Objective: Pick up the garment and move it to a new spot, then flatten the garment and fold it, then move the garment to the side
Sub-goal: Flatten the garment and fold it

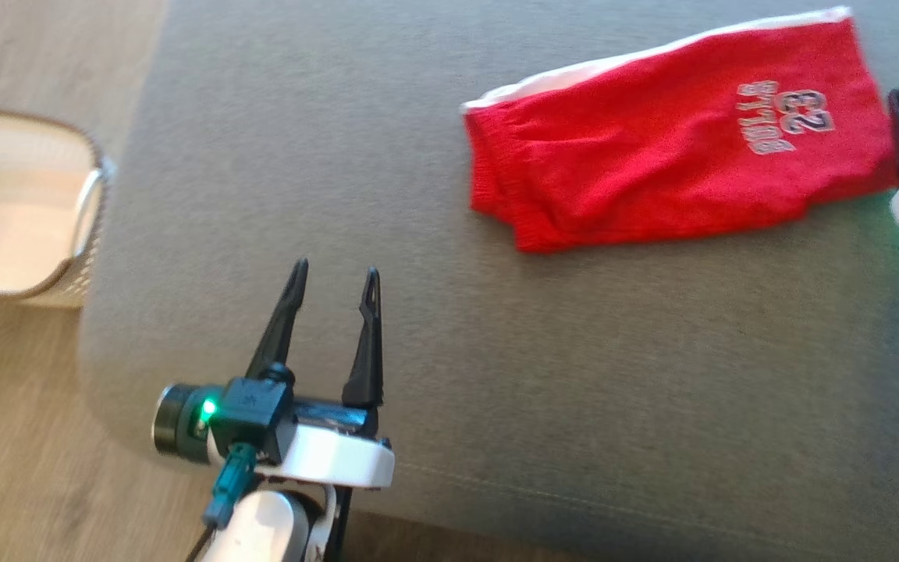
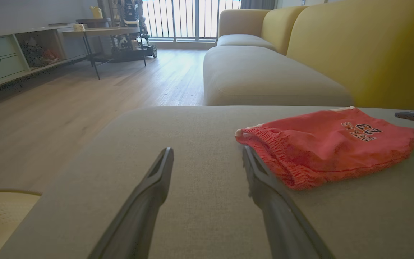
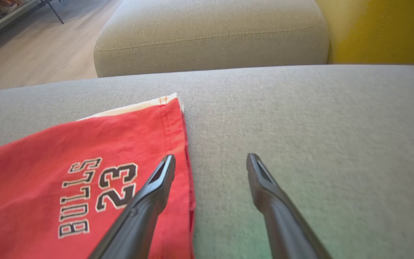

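One red folded garment (image 1: 676,156), white trim, "BULLS 23" print, lies flat on the grey fabric cushion (image 1: 496,406), at its far right. You have two grippers, both spread open and gripping nothing: left gripper (image 1: 336,273) over the cushion's near left, right gripper (image 3: 210,158) at the cushion's far right, straddling the garment's edge. One pale woven basket (image 1: 94,195) sits left of the cushion, its bare bottom showing.

Soft cloth garment (image 1: 652,156), matt woven cushion (image 1: 496,390)

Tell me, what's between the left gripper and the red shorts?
Just bare grey cushion between the left gripper and the red shorts, shown in the head view.
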Available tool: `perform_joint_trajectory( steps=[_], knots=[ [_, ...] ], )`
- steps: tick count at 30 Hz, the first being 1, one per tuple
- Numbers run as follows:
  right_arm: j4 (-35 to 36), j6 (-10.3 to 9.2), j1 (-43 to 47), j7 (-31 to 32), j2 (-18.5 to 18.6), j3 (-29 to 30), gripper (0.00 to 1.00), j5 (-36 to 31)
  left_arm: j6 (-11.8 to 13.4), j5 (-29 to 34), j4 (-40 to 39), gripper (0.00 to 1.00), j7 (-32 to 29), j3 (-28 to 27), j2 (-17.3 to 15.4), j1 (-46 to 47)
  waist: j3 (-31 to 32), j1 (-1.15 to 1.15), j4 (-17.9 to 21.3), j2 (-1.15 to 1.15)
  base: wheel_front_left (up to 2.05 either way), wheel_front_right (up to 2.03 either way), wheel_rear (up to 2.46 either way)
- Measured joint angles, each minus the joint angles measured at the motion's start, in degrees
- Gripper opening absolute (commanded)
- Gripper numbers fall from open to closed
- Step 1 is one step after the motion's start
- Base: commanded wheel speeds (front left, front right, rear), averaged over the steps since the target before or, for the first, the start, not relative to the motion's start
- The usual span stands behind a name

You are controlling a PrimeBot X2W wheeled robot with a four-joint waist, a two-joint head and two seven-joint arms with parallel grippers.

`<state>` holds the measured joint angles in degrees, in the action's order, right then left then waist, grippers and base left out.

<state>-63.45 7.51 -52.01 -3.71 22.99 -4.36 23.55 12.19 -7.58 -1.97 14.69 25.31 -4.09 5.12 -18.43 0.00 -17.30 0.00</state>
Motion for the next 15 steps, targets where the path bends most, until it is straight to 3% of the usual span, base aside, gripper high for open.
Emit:
perform_joint_trajectory(
  steps=[8, 13, 15],
  knots=[
    [-9.4, 0.0, -4.86, 0.74, 1.27, 2.21, 1.0, -6.49, 0.38, 0.37, -0.56, 1.0, 0.0, -0.43, 0.71, -1.62, -0.96, 0.0, -6.63, 0.0, 0.0, 0.0, 0.0],
    [-10.78, 0.0, -4.69, 4.52, 0.83, 3.96, 1.0, -8.59, 0.35, 0.38, -0.63, 1.0, 0.0, -0.55, 0.82, -1.64, -0.35, 0.0, -7.8, 0.0, 0.0, 0.0, 0.0],
    [-10.82, 0.0, -4.41, 5.28, 0.62, 4.66, 0.44, -9.02, 0.35, 0.49, -0.64, 1.0, 0.0, -0.66, 0.85, -1.65, -0.08, 0.0, -7.69, 0.0, 0.0, 0.0, 0.0]
  ],
)
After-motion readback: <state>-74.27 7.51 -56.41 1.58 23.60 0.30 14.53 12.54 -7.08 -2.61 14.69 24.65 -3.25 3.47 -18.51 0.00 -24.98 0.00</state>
